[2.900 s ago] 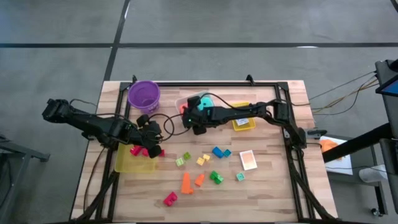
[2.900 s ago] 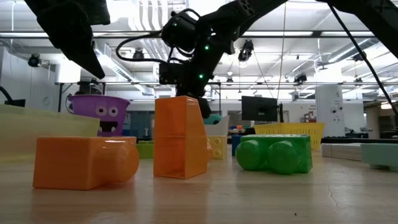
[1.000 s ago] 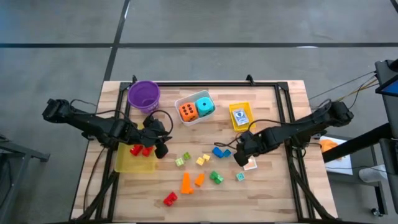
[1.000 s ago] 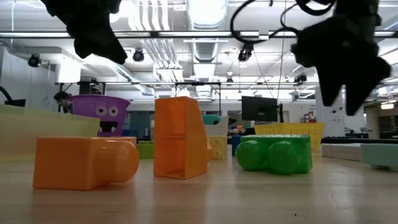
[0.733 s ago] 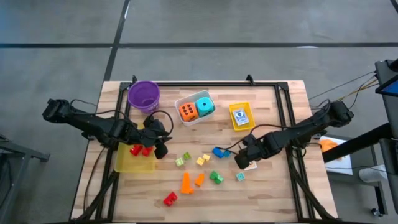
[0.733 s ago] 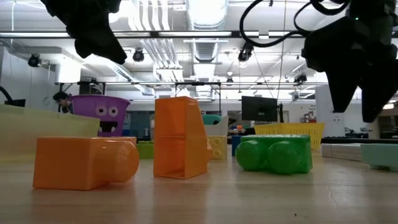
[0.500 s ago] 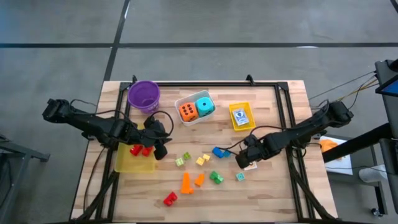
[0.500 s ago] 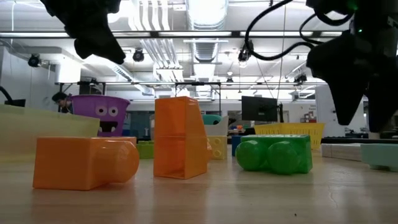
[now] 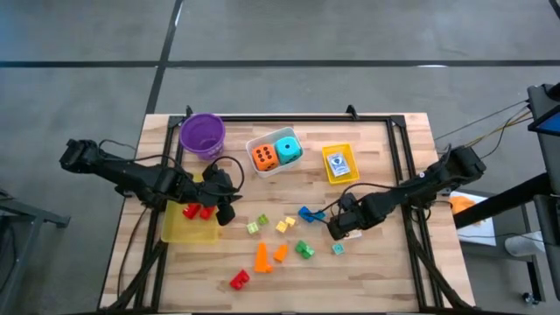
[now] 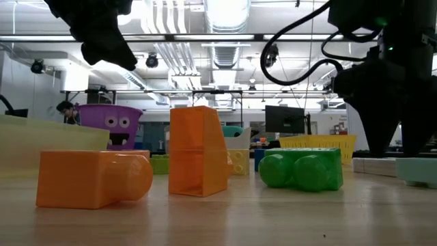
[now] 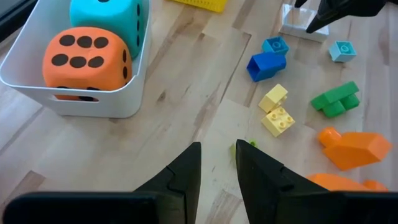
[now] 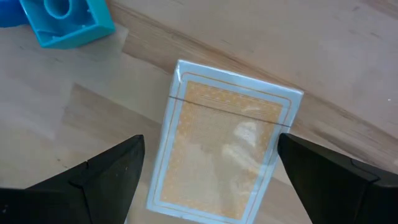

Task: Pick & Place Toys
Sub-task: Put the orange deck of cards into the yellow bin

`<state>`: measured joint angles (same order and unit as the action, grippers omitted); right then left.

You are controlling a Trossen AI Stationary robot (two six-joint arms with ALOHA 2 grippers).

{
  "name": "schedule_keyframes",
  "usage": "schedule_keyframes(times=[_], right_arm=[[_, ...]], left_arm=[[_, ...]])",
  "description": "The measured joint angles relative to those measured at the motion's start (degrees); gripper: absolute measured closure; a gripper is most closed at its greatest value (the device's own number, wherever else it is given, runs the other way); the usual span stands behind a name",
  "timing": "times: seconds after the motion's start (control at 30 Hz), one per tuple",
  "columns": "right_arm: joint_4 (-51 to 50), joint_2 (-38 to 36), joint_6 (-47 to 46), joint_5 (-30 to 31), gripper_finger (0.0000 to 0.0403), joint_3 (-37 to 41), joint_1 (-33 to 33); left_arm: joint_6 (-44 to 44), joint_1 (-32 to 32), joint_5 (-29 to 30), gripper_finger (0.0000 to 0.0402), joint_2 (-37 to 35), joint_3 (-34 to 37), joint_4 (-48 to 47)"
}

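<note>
Wooden slats make up our table (image 9: 385, 271), framed by a dark rail, with grey floor around it and a lit workshop beyond in the low view. We have sorting places along the far side: a purple bowl (image 9: 203, 134), a white tray (image 9: 254, 144) holding the orange die (image 9: 263, 157) and teal die (image 9: 288, 150), and a small yellow tray (image 9: 327, 174) holding one card deck (image 9: 338, 163). That pairing suggests each kind of toy has its own home, so the second deck (image 12: 222, 149), lying flat on the wood, likely belongs in the yellow tray too.

Our right gripper (image 12: 211, 171) hangs directly over that deck with its fingers spread wide, one on each long side, touching nothing we can see. The wide spread makes sense: the deck is broad and flat, and must be straddled before we squeeze. A light blue block (image 12: 65, 22) sits just beside the deck, near enough that one finger could nudge it on the way down.

Our left gripper (image 11: 217, 171) waits by the large yellow tray (image 9: 179, 229), where red blocks (image 9: 197, 211) lie; its fingers are nearly closed and, as far as we can see, empty. Loose yellow blocks (image 11: 277, 112), a green block (image 11: 336, 99) and orange blocks (image 9: 267, 255) remain scattered mid-table, so we judge much sorting is left.
</note>
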<state>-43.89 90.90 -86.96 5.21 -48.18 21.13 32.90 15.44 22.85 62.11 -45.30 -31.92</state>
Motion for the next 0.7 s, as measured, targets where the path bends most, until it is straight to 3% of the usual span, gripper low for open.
schedule_keyframes(times=[0.7], right_arm=[[-3.99,-0.31,-0.07,-0.26,0.0035,-0.18,0.0]], left_arm=[[0.16,0.0,-0.9,0.0301,0.0,0.0,0.02]])
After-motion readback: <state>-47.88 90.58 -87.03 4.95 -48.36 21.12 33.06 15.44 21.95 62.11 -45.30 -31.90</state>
